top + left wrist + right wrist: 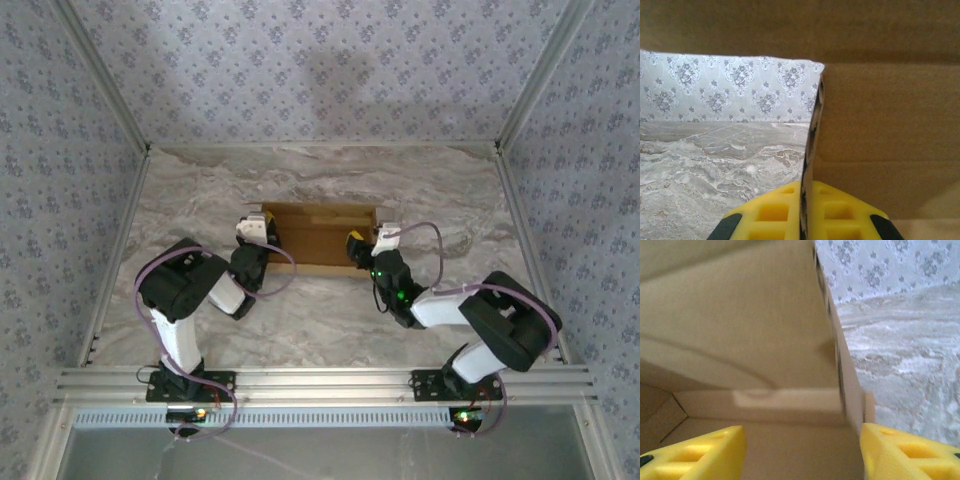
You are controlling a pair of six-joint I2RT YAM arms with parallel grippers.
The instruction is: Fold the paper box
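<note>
Paper box (320, 238), on counter (200, 320): side-wall step judged in hand. Left gripper (805, 192) jaws pinched on L flap (813, 130); right gripper (801, 432) jaws wide, astride R wall (842, 365). Next: R wall to be gripped.

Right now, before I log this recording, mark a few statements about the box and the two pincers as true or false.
1. The left pincer is clamped on a thin wall of the paper box. True.
2. The right pincer is shut tight on a flap. False: its jaws stand wide apart, with a box wall between them.
3. The paper box lies on a marble-patterned table. True.
4. Both pincers work at the same end of the box. False: in the top view the left pincer is at the box's left end and the right pincer is at its right end.
</note>
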